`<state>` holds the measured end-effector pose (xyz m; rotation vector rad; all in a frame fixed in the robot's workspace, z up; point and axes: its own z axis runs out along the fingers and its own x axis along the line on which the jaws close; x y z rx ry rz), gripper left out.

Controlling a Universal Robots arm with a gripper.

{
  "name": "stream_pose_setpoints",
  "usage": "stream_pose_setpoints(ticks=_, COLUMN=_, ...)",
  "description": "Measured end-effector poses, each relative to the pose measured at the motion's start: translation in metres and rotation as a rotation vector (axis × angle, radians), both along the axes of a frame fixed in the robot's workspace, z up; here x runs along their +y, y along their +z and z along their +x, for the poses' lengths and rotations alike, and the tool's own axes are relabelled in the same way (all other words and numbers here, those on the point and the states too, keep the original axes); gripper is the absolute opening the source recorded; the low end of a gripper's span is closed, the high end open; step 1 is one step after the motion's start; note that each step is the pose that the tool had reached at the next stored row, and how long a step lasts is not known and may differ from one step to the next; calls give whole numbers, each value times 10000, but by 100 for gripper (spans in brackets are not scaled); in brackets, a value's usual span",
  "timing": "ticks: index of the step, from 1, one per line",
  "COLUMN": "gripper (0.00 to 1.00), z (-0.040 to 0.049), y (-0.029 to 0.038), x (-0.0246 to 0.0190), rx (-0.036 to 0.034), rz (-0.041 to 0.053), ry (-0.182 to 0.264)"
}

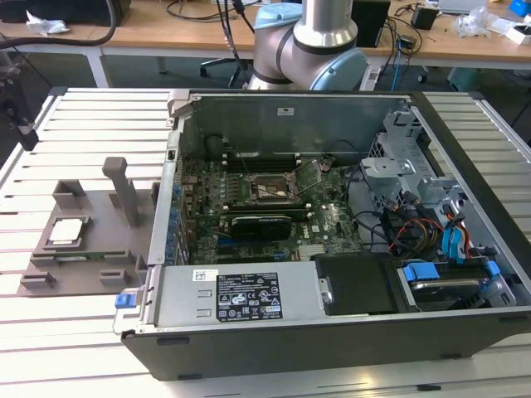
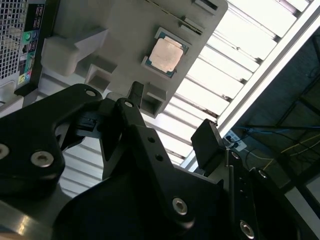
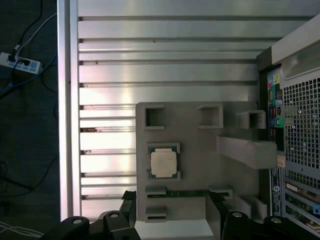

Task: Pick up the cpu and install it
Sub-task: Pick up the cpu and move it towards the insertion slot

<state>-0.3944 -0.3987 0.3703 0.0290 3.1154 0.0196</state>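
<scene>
Exterior view: you are looking at the slatted tabletop carrying the open computer case and, at the exterior view's left, a grey fixture. Your hand is hovering spread and empty near the cpu, which is lying flat in the fixture's recess.

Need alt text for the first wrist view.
The cpu, silvery top up, sits in a grey fixture plate on a slatted metal table. The perforated rear panel of a computer case stands beside the plate.
</scene>
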Motion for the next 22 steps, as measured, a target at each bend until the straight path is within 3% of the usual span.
stream_pose_setpoints(ticks=22, gripper=66, z=-1, y=-182, x=-1, rx=0, rz=1, ry=-9)
